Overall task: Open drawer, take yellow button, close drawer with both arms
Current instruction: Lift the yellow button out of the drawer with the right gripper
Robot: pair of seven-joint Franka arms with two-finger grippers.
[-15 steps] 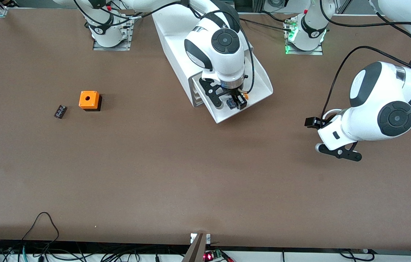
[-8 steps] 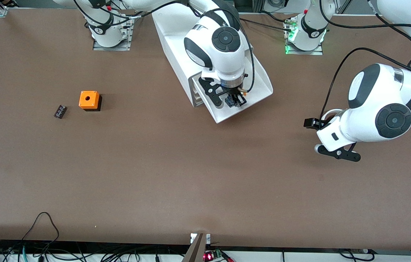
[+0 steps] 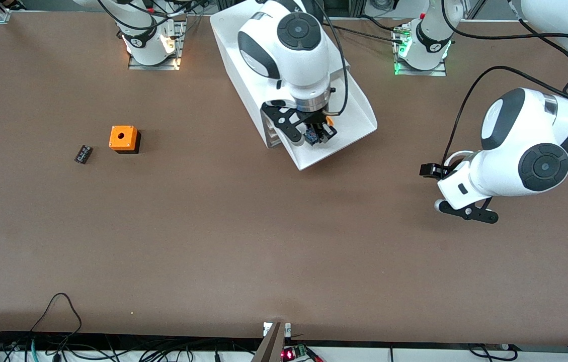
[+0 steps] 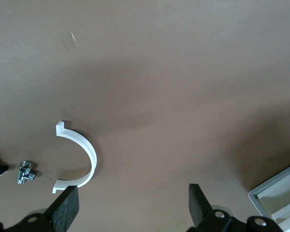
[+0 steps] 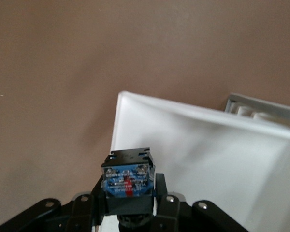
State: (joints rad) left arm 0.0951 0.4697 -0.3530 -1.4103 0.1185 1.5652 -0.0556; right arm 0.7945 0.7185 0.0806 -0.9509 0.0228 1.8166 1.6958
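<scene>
The uppermost drawer (image 3: 356,116) stands pulled out of the white cabinet (image 3: 231,42). My right gripper (image 3: 317,134) hangs over the drawer, shut on the button (image 3: 312,136). In the right wrist view the button's black-and-blue body (image 5: 128,180) sits clamped between the fingers of the right gripper (image 5: 129,195), above the white drawer floor (image 5: 208,154). Its orange cap is hidden there. My left gripper (image 3: 430,169) waits open and empty over the bare table toward the left arm's end. In the left wrist view the left gripper (image 4: 134,205) has only table between its fingers.
An orange box with a hole (image 3: 123,138) and a small black part (image 3: 83,154) lie toward the right arm's end. A white half ring (image 4: 79,154) and a small metal fitting (image 4: 26,172) lie on the table under the left wrist. Cables run along the near edge.
My right gripper has shut on the button and lifted it off the drawer floor, shifting slightly toward the cabinet. The left arm has barely moved.
</scene>
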